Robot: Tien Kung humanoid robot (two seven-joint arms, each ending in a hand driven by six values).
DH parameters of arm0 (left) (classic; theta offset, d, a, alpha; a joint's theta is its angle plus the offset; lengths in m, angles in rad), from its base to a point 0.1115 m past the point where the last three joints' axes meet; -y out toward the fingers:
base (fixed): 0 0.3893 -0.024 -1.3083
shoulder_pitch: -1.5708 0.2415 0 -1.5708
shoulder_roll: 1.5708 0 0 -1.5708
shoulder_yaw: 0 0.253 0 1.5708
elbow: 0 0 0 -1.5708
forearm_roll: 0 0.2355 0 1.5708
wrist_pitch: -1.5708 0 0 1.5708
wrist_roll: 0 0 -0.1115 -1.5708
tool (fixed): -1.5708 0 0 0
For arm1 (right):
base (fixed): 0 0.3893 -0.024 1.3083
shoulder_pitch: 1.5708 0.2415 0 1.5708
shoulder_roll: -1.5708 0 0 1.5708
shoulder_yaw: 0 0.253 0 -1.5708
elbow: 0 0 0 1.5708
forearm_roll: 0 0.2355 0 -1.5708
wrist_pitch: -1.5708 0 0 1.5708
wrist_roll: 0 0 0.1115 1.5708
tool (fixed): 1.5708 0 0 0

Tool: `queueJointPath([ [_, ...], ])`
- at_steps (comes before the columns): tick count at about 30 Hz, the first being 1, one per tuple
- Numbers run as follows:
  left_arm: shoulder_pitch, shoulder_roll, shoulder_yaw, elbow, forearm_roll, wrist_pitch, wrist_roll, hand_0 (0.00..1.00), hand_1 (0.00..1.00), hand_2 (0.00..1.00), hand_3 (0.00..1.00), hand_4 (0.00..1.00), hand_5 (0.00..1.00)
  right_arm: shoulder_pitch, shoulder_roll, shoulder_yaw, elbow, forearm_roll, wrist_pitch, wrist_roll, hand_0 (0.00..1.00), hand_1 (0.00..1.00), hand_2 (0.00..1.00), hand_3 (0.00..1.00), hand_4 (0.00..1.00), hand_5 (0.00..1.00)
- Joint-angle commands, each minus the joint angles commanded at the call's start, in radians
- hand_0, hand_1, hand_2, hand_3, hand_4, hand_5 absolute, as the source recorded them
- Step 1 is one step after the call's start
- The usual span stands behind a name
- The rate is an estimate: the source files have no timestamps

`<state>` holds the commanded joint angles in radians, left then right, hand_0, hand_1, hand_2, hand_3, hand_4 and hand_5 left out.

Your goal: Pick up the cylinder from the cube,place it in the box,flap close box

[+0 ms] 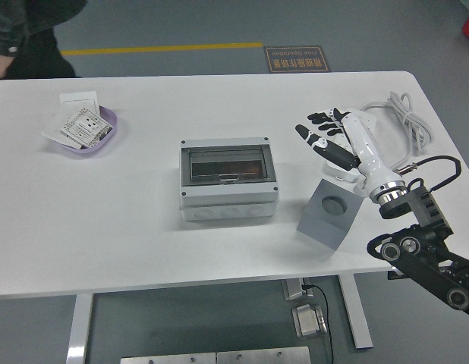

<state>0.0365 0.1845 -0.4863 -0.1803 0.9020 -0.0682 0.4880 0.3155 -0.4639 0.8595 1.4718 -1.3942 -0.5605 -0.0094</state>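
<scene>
The grey box stands in the middle of the table with its dark clear flap lying flat over the top. The cylinder is not visible. A grey cube with an empty round hole in its top sits to the right of the box. My right hand is white with black fingertips, raised above and behind the cube, fingers spread and holding nothing. My left arm is out of view.
A purple dish with paper cards sits at the far left. A white power strip and its cable lie at the right, behind my hand. A person's dark sleeve shows at the top left corner.
</scene>
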Motion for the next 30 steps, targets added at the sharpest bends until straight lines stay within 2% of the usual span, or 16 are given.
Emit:
queueJointPath([
  [5, 0.003, -0.001, -0.013, 0.0, 0.008, 0.001, 0.001, 0.633, 0.605, 0.548, 0.565, 0.38, 0.002, -0.108, 0.022, 0.141, -0.008, 0.186, 0.028, 0.145, 0.633, 0.651, 0.696, 0.676, 0.914, 0.85],
  [6, 0.004, -0.001, -0.014, 0.0, 0.009, 0.001, 0.001, 0.634, 0.603, 0.547, 0.564, 0.377, 0.002, -0.129, 0.026, 0.17, -0.01, 0.228, 0.039, 0.174, 0.631, 0.633, 0.68, 0.671, 0.941, 0.866],
  [11, 0.007, -0.003, -0.027, 0.0, 0.016, 0.001, 0.003, 0.634, 0.603, 0.547, 0.564, 0.377, 0.002, -0.194, 0.04, 0.289, -0.008, 0.416, 0.103, 0.284, 0.631, 0.633, 0.68, 0.671, 0.941, 0.866],
  [12, 0.007, -0.003, -0.027, 0.0, 0.015, 0.001, 0.003, 0.632, 0.602, 0.546, 0.563, 0.376, 0.002, -0.201, 0.042, 0.311, -0.005, 0.448, 0.12, 0.294, 0.634, 0.647, 0.69, 0.687, 0.984, 0.912],
  [17, 0.007, -0.004, -0.036, 0.0, 0.02, 0.001, 0.004, 0.632, 0.602, 0.546, 0.563, 0.376, 0.002, -0.216, 0.051, 0.389, 0.004, 0.574, 0.165, 0.294, 0.634, 0.647, 0.69, 0.687, 0.984, 0.912],
  [18, 0.007, -0.003, -0.036, 0.0, 0.019, 0.002, 0.004, 0.636, 0.603, 0.548, 0.564, 0.378, 0.002, -0.217, 0.052, 0.398, 0.006, 0.595, 0.167, 0.293, 0.732, 0.702, 0.737, 0.747, 0.998, 0.959],
  [22, 0.007, -0.004, -0.039, 0.0, 0.02, 0.003, 0.004, 0.636, 0.603, 0.548, 0.564, 0.378, 0.002, -0.221, 0.055, 0.415, 0.012, 0.612, 0.161, 0.29, 0.732, 0.702, 0.737, 0.747, 0.998, 0.959],
  [23, 0.008, -0.004, -0.04, 0.0, 0.02, 0.003, 0.004, 0.641, 0.604, 0.551, 0.567, 0.386, 0.002, -0.222, 0.055, 0.419, 0.014, 0.61, 0.158, 0.289, 0.928, 0.878, 0.909, 0.887, 0.998, 0.956],
  [28, 0.01, -0.004, -0.059, 0.0, 0.032, 0.002, 0.008, 0.641, 0.604, 0.551, 0.567, 0.386, 0.002, -0.23, 0.053, 0.439, 0.025, 0.604, 0.15, 0.288, 0.928, 0.878, 0.909, 0.887, 0.998, 0.956],
  [29, 0.011, -0.003, -0.065, 0.0, 0.038, 0.001, 0.009, 0.645, 0.605, 0.553, 0.569, 0.395, 0.002, -0.231, 0.053, 0.443, 0.027, 0.603, 0.149, 0.288, 0.945, 0.874, 0.891, 0.936, 0.96, 0.509],
  [30, 0.011, -0.003, -0.071, 0.0, 0.042, 0.001, 0.01, 0.645, 0.605, 0.553, 0.569, 0.395, 0.002, -0.232, 0.052, 0.446, 0.028, 0.602, 0.148, 0.287, 0.945, 0.874, 0.891, 0.936, 0.96, 0.509],
])
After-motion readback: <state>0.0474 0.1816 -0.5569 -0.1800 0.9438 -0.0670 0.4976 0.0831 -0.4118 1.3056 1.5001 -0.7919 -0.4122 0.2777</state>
